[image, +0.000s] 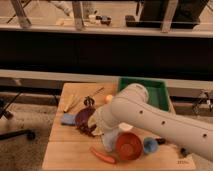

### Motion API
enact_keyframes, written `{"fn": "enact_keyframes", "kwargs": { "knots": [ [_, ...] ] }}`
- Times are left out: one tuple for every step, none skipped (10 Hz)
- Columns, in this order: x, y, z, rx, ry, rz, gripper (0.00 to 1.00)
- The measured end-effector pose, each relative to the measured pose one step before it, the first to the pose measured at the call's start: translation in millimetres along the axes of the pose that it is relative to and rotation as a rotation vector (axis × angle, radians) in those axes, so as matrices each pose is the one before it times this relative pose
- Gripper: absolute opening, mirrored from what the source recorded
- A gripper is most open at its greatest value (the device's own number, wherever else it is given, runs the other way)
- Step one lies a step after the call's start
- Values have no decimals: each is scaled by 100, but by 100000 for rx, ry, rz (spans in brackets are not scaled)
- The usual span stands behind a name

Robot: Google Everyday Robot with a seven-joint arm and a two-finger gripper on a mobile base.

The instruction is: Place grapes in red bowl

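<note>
The grapes (88, 130), a dark reddish bumpy bunch, hang just left of my white arm's end, over the wooden table's left-middle. My gripper (97, 128) is mostly hidden behind the arm and is shut on the bunch. The red bowl (129, 146) stands glossy and upright near the table's front edge, to the right of and below the grapes, with nothing showing inside it. The thick forearm crosses from the lower right and hides the table's middle.
A dark purple bowl (81, 117) sits right behind the grapes. An orange carrot (102, 156) lies to the left of the red bowl, a small blue cup (150, 145) to its right. A green tray (152, 92) stands at the back right; utensils (89, 101) lie at the back left.
</note>
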Motion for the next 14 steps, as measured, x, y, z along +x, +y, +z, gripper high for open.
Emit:
{"fn": "enact_keyframes", "kwargs": {
  "knots": [
    [904, 383, -321, 84, 476, 1167, 0],
    [881, 380, -309, -21, 462, 1032, 0],
    [780, 329, -301, 54, 406, 991, 0],
    [664, 280, -293, 67, 502, 808, 0],
    [860, 458, -372, -159, 901, 863, 0],
    [757, 545, -255, -317, 905, 783, 0],
    [254, 277, -58, -403, 651, -27, 0],
    [272, 401, 15, -718, 705, -200, 0],
    [403, 537, -70, -661, 676, 342, 0],
    [244, 508, -2, -798, 405, -82, 0],
    [225, 565, 19, -883, 295, -100, 0],
    [419, 656, -72, -792, 441, 391, 0],
    [380, 349, -93, -410, 318, 415, 0],
    [409, 299, -147, -308, 215, 449, 0]
  ]
}}
